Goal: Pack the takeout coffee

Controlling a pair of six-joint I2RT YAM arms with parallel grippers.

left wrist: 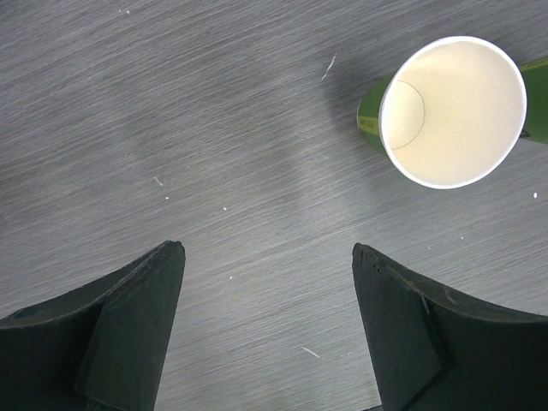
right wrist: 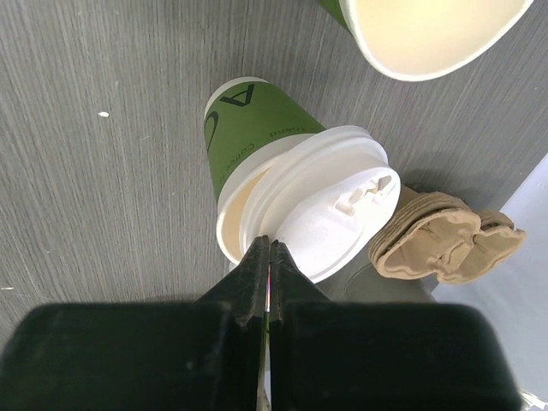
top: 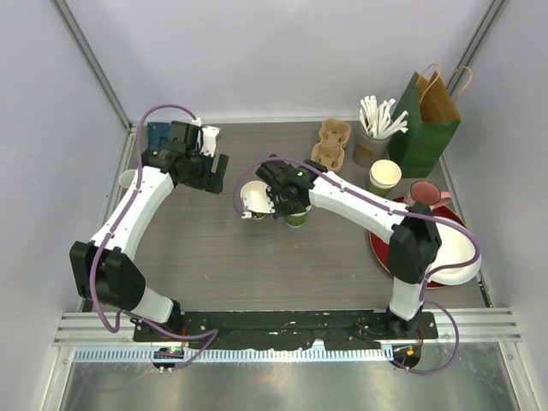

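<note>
In the middle of the desk [left wrist: 171, 111] my right hand [right wrist: 270, 253] is closed completely, with its tips at the near rim of a white lid [right wrist: 330, 197]. Whether they pinch it, I cannot tell. The lid lies crooked on a green cup [right wrist: 248, 128], so part of the cream inside shows. Just left and slightly farther stands a second green cup [left wrist: 452, 111], its mouth open. Farther left, my left hand [left wrist: 267, 249] hangs wide open and holds nothing. At the far side lies a cardboard carrier [top: 332, 141].
</note>
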